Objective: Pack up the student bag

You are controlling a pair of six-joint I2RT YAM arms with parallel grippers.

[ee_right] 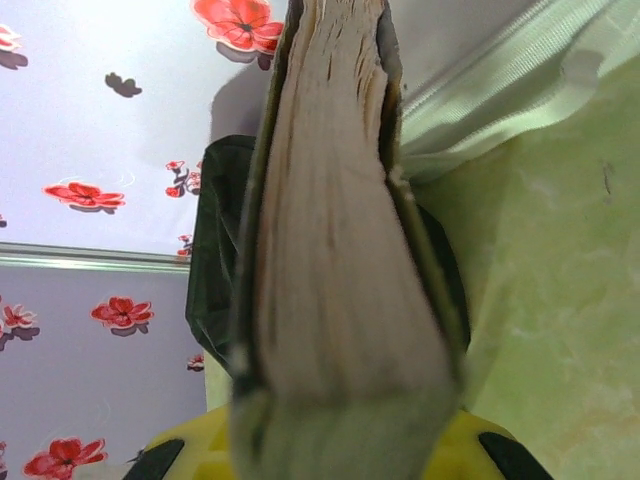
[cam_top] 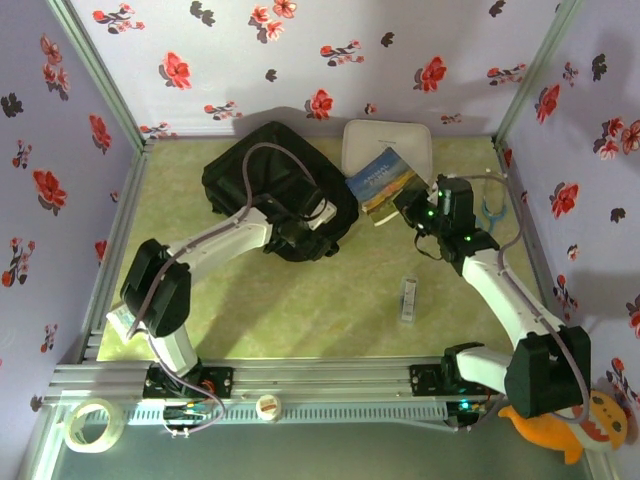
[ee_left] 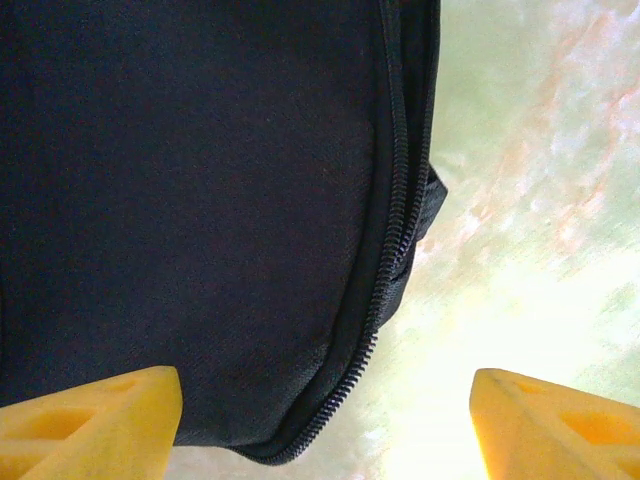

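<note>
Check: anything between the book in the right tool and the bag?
No loose object in the gap. The book, held in the right tool, is right beside the bag. The open left tool is over the bag's edge on the book's side and may crowd that approach.

the left arm [cam_top: 215, 245] folds at its elbow and reaches inward; the left end effector [ee_left: 325, 400] has its yellow fingers [ee_left: 90, 420] spread wide apart. the right arm [cam_top: 505, 290] stretches away from its base, the right end effector [cam_top: 410, 203] pinched on a book [cam_top: 383, 180].
</note>
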